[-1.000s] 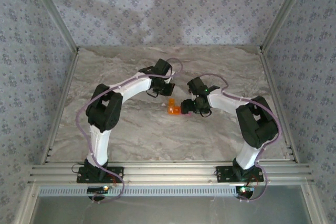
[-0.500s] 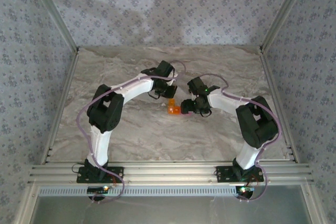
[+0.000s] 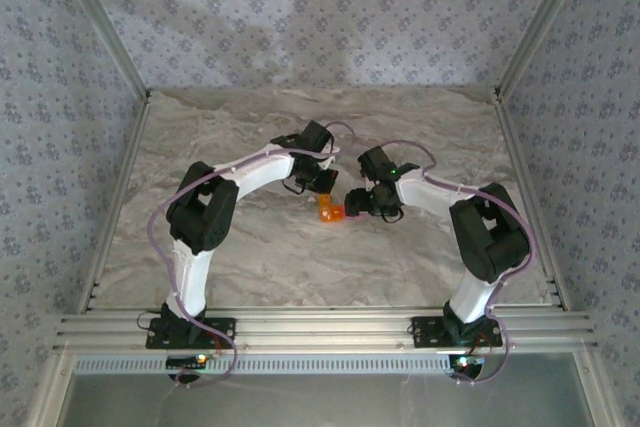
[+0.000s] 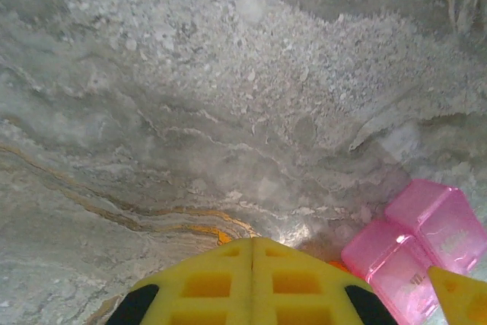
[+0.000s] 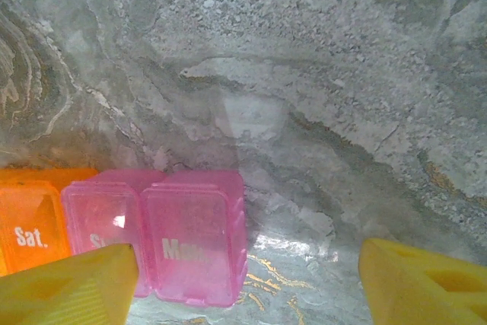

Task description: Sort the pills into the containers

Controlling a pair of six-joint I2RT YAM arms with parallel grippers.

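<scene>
The containers are a strip of small translucent boxes with shut lids, pink at one end and orange at the other, lying on the marble table. My right gripper is open, its left finger in front of the pink boxes and its right finger far off to the side. From above, the containers sit just left of the right gripper. My left gripper is shut on nothing, hovering beside the pink boxes. The pills are out of view.
The marble tabletop spreads around the strip, with patterned walls and metal frame rails at its edges. Both arms bend inward and meet near the table's middle. A yellow fingertip of the right gripper stands by the pink boxes.
My left gripper has shifted slightly right and nearer, closer to the containers. The right arm has stayed where it was, but the strip's orange end has shifted slightly nearer.
</scene>
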